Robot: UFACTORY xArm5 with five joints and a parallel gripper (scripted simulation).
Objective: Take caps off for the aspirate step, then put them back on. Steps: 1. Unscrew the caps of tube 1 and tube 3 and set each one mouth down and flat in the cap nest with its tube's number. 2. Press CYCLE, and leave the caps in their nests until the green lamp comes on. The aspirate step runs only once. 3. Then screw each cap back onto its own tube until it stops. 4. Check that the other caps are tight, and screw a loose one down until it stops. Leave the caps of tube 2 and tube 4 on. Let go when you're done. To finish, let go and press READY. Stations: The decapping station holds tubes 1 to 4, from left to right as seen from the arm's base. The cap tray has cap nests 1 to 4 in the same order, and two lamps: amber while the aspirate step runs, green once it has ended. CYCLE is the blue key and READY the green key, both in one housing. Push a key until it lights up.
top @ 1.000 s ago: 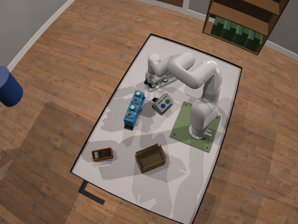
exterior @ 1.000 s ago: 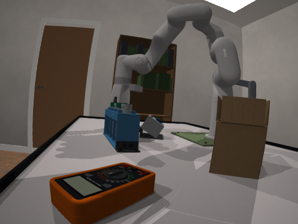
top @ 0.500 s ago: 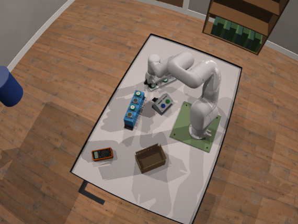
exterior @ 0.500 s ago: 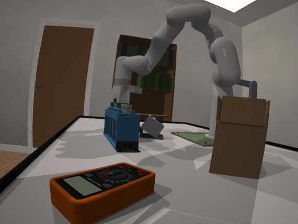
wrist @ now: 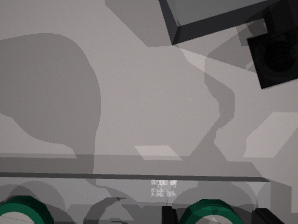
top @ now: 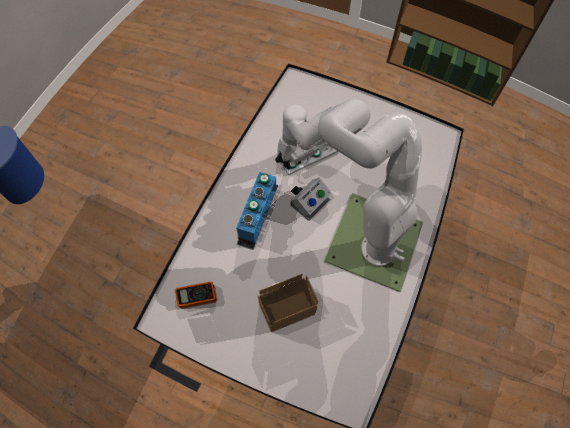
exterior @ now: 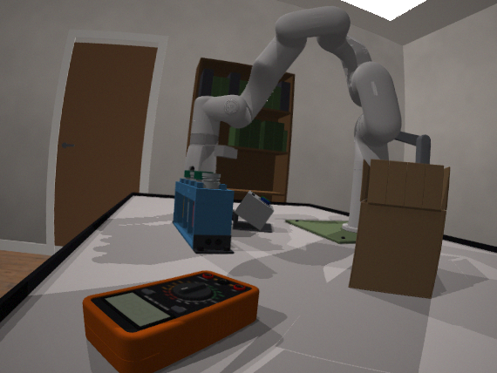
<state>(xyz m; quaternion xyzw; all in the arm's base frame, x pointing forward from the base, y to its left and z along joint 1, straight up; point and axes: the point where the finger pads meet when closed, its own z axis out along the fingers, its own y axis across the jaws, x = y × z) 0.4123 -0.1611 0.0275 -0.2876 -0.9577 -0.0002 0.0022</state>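
The blue decapping station (top: 256,209) holds four tubes. Tube 1 (top: 248,218) and tube 3 (top: 259,192) stand open, and tube 2 (top: 254,205) and tube 4 (top: 264,178) carry green caps. The cap tray (top: 307,159) lies behind it, partly under the arm. In the wrist view two green caps sit in its nests at the bottom edge, one on the left (wrist: 22,212) and one on the right (wrist: 212,212). My gripper (wrist: 215,219) hangs low over the tray's left end, its fingers open either side of the right cap. The tray's lamps are hidden.
The grey key housing (top: 312,196) with the blue key (top: 312,202) and the green key (top: 321,194) stands between the tray and the arm's green base plate (top: 372,242). An open cardboard box (top: 288,302) and an orange multimeter (top: 195,294) lie at the near end.
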